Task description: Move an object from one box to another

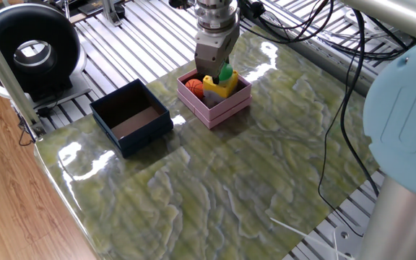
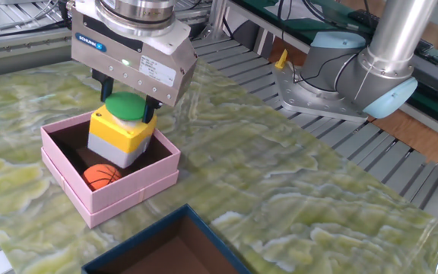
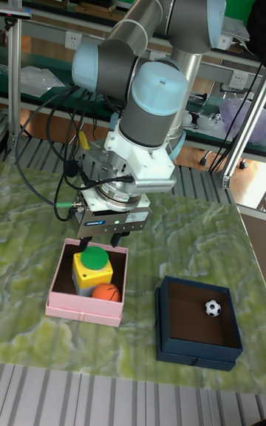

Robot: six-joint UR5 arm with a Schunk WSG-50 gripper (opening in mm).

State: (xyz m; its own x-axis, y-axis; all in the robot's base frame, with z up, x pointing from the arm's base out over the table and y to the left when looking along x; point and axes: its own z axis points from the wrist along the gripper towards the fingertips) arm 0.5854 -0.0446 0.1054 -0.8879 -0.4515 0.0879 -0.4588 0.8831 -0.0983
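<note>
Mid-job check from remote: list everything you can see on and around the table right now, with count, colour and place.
Square pale pink box: one, pink with dark brown inside, on the table under the claw.
Yellow-and-grey block with a green round button top: one, in the pink box, tilted.
Small orange basketball: one, on the pink box's floor beside the block.
Square dark navy-blue box: one, on the table apart from the pink box.
Small black-and-white football: one, inside the navy box.
Green marbled table top: one.
Black ring-shaped device: one, off the table's corner.
Claw: one, silver, fingers either side of the green button; grip unclear.
</note>
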